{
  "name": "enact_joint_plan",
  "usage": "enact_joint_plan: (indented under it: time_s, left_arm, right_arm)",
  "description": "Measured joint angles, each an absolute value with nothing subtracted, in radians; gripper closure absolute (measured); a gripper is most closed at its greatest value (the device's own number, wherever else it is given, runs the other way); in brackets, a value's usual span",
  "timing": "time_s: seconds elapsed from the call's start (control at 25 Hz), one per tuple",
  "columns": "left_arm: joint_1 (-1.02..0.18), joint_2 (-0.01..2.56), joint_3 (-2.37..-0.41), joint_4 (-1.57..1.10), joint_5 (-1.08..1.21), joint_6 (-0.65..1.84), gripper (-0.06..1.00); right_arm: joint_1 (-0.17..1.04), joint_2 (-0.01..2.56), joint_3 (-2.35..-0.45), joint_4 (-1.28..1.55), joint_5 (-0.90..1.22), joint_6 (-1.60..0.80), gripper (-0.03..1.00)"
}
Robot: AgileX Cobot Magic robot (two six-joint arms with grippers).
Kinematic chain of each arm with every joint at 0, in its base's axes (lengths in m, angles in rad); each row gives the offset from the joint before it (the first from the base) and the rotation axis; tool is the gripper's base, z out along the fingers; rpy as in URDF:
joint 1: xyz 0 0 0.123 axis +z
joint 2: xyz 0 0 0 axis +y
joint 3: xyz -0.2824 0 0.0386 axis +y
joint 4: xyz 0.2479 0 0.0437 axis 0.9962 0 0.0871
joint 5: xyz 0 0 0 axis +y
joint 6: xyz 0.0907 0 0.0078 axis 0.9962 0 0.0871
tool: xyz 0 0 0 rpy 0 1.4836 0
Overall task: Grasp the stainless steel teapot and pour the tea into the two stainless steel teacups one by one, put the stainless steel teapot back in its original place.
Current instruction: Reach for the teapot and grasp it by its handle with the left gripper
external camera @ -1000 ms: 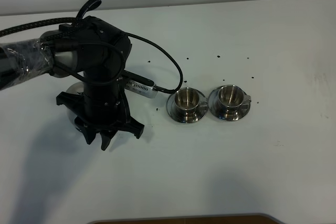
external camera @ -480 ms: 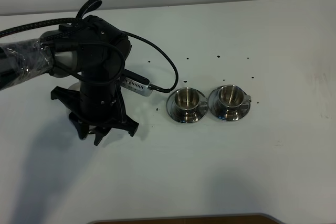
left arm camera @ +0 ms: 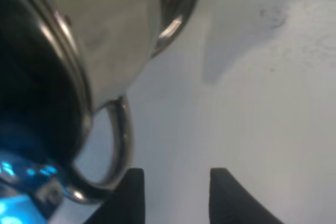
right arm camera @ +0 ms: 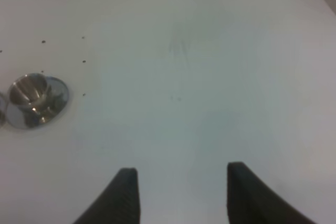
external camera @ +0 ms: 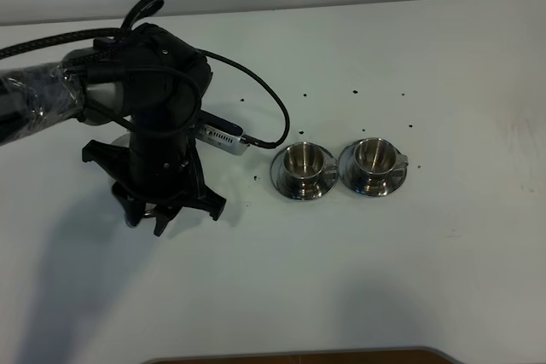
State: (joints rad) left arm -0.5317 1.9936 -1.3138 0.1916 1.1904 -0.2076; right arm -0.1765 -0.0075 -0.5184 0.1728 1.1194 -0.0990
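The stainless steel teapot [left arm camera: 105, 40] fills the left part of the left wrist view, with its loop handle [left arm camera: 119, 145] just beyond one fingertip [left arm camera: 131, 195]. My left gripper [left arm camera: 176, 198] is open and holds nothing. In the exterior high view the left gripper [external camera: 160, 217] points down at the table's left, and the arm hides the teapot and its saucer. The two steel teacups [external camera: 303, 162] [external camera: 373, 158] stand side by side on their saucers at mid-table. No tea shows. My right gripper [right arm camera: 181, 195] is open and empty above bare table, with one cup [right arm camera: 31, 95] far off.
Small dark specks [external camera: 354, 92] are scattered on the white table behind the cups. A black cable [external camera: 273, 108] loops from the left arm towards the cups. The table's front edge [external camera: 299, 355] is at the bottom.
The left arm shifted a little to the left and back from a second ago, and is still moving. The cups have not moved.
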Motion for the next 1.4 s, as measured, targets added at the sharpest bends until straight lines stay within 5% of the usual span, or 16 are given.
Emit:
enact_joint_plan:
  time_s: [0.48,1.04,1.4]
  left_arm:
    - [-0.524,1.699,-1.313,0.094,1.191,-0.194,0.60]
    - [-0.338,1.591,-1.189,0.117,1.191,-0.220,0.60]
    - [-0.319,1.517,-1.051,0.114,1.072,-0.198,0.50]
  right_arm:
    - [-0.176,-0.007,-0.518,0.173,1.119,-0.099,0.57]
    - [-0.176,-0.007,-0.518,0.173,1.119,-0.099,0.57]
    - [-0.176,-0.007,-0.518,0.173,1.119,-0.099,0.57]
